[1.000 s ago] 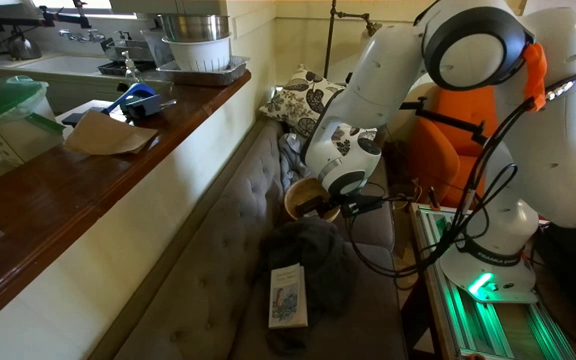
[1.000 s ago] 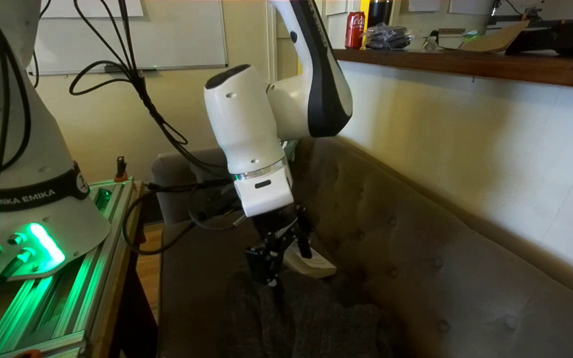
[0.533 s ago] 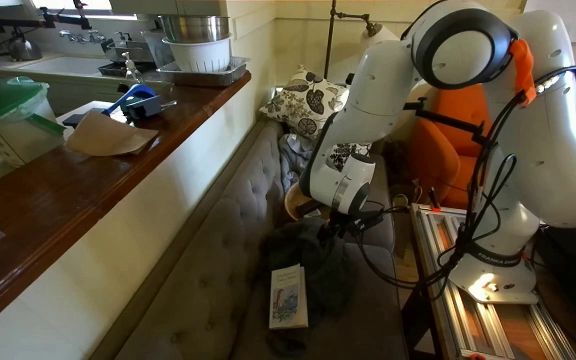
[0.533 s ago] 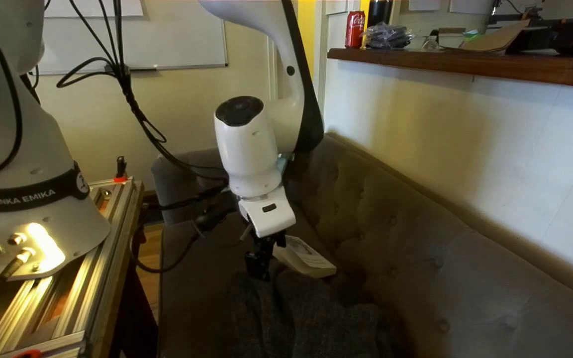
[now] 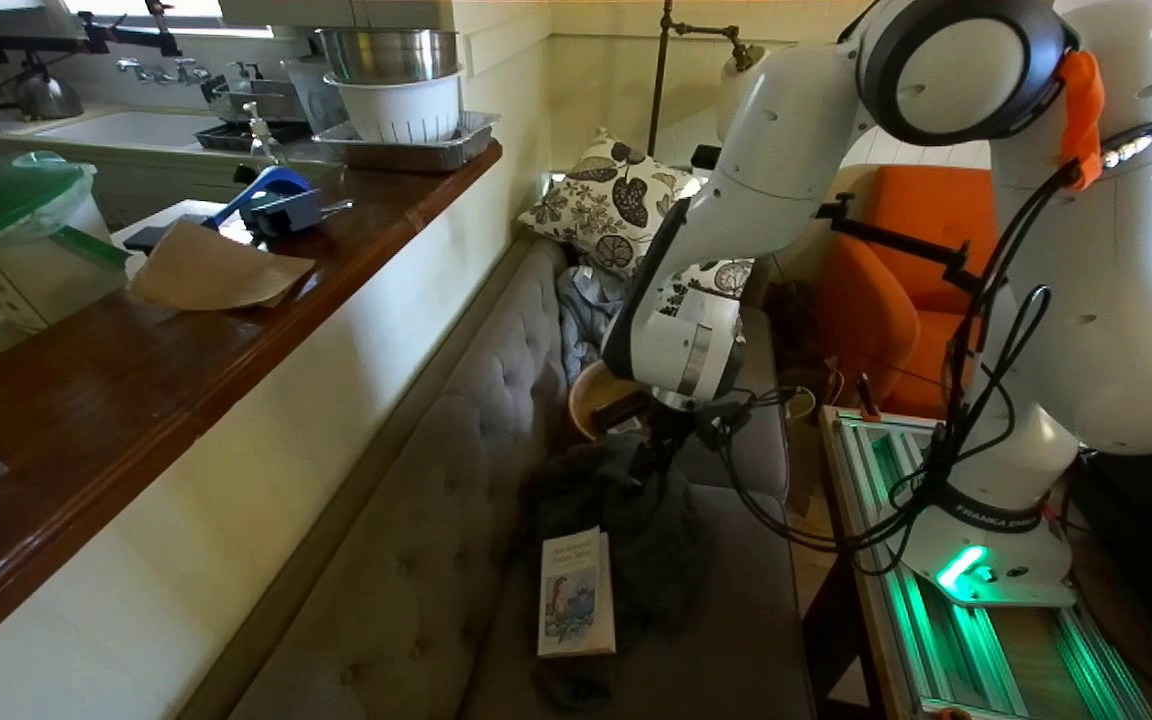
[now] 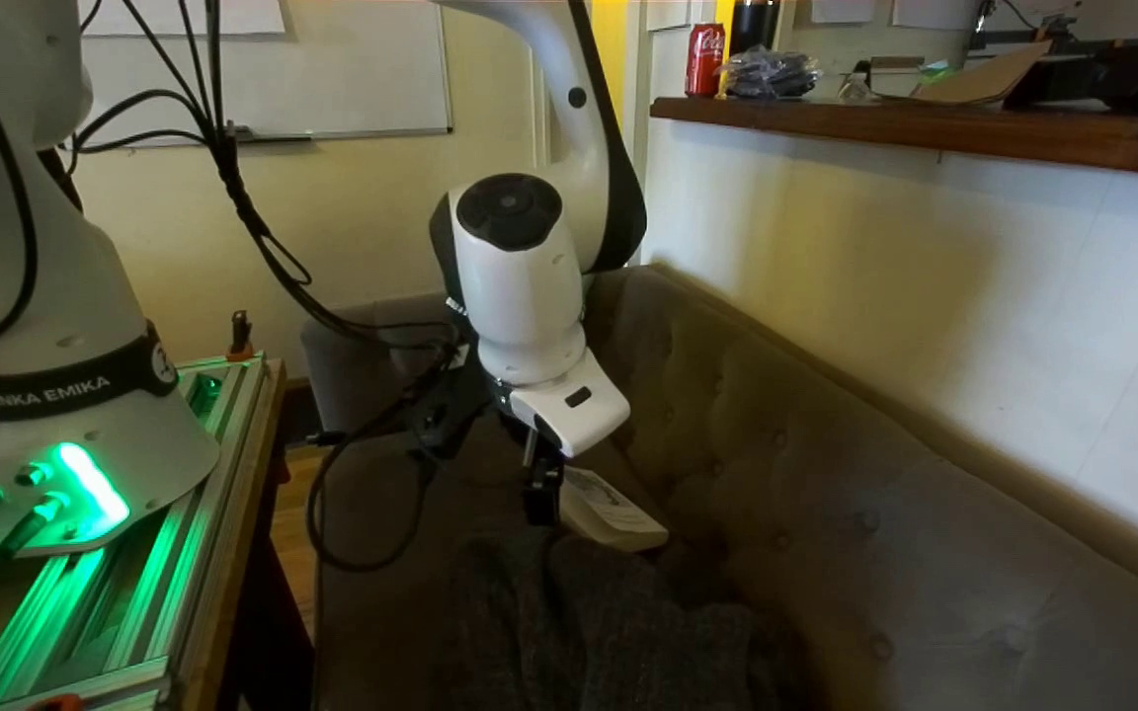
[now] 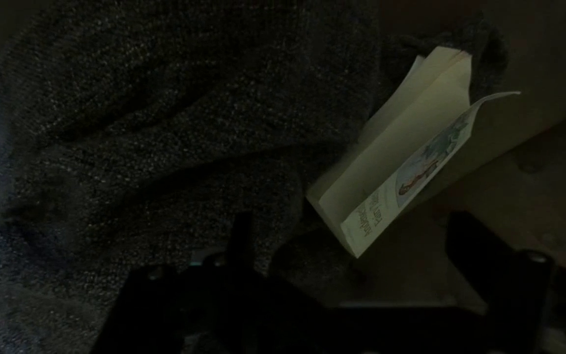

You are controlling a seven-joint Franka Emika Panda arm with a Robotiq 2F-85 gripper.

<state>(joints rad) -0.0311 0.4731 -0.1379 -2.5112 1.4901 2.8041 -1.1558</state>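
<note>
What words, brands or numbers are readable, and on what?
"Andersen's Fairy Tales": front of the cream paperback book
"FRANKA EMIKA": curved black band around the white robot base
"Coca": white script on the red metal can
Too blurred: the can's remaining letters, the band's round emblem
Numbers: none legible.

In an exterior view the fingers (image 6: 542, 496) partly hide the paperback (image 6: 616, 513); the bottom edge crops the knit cloth (image 6: 618, 632).

A home's living area: tufted sofa (image 5: 456, 470), patterned cushion (image 5: 611, 200), kitchen sink (image 5: 131, 128)
</note>
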